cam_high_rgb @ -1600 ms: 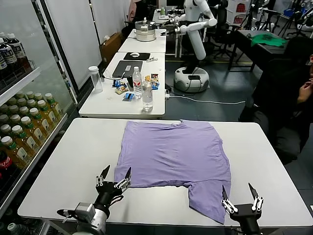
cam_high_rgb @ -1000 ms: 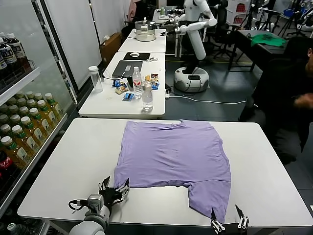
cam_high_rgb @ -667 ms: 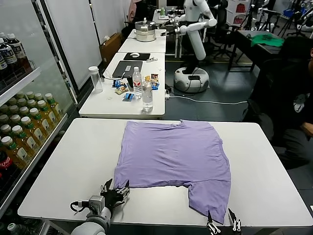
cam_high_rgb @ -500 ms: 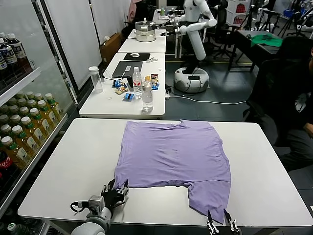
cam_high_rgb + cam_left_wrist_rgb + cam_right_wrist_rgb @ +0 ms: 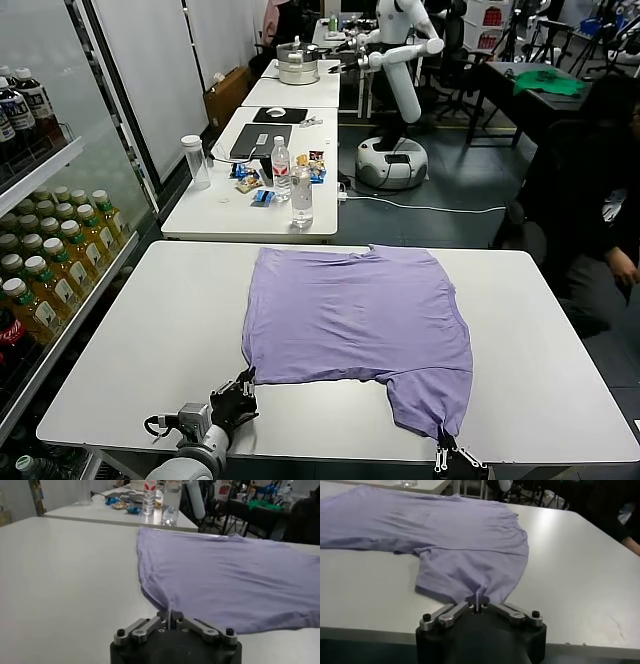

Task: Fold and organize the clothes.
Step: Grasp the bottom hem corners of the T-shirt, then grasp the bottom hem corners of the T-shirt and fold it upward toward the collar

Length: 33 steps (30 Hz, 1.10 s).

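White and bare around the garment, the surface [image 5: 140, 330] carries the lavender T-shirt [image 5: 360, 320] spread flat across its middle, with the hem edge and one sleeve toward the robot. The left gripper [image 5: 235, 398] sits at the near left corner of the shirt, its jaws closed with a small peak of fabric pinched between them, as the left wrist view shows. The right gripper [image 5: 447, 455] is likewise closed on the tip of the near sleeve at the front edge of the surface. To fold well from here, both arms should probably lift together and evenly, keeping the cloth taut between them, since the pinches look thin and a jerk could pull the soft fabric free.
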Motion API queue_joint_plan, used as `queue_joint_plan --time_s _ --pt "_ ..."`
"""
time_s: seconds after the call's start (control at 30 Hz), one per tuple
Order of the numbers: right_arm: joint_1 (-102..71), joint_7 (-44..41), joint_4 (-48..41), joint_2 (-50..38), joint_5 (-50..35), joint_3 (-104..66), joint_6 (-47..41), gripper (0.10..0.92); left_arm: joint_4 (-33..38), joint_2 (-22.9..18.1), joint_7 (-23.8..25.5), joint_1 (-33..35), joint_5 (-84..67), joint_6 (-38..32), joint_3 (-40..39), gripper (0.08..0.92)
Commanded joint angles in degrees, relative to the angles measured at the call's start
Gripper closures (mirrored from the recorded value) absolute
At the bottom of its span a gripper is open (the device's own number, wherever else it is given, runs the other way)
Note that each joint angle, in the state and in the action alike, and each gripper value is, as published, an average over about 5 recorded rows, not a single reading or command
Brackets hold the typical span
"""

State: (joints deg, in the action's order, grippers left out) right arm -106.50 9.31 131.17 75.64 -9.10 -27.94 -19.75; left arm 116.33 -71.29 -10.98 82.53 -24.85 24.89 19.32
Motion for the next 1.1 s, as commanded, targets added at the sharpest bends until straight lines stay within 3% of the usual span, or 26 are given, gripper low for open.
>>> queue_joint_plan --time_s 0.03,0.3,1.1 --pt "2.2 -0.7 4.0 -1.4 -1.3 -3.4 1.7 0.909 3.4 0.8 0.5 -0.6 -1.7 -5.5 1.1 0.892" --pt "11.2 -1.2 2.1 -6.5 -5.8 -7.6 1.4 0.909 3.6 2.7 0.9 -3.6 -5.1 -6.5 1.6 0.892" --pt "40.5 -1.7 -23.1 -11.6 -5.0 4.3 1.3 0.909 -12.2 4.4 -2.9 -18.3 -3.8 -5.9 -5.4 0.892"
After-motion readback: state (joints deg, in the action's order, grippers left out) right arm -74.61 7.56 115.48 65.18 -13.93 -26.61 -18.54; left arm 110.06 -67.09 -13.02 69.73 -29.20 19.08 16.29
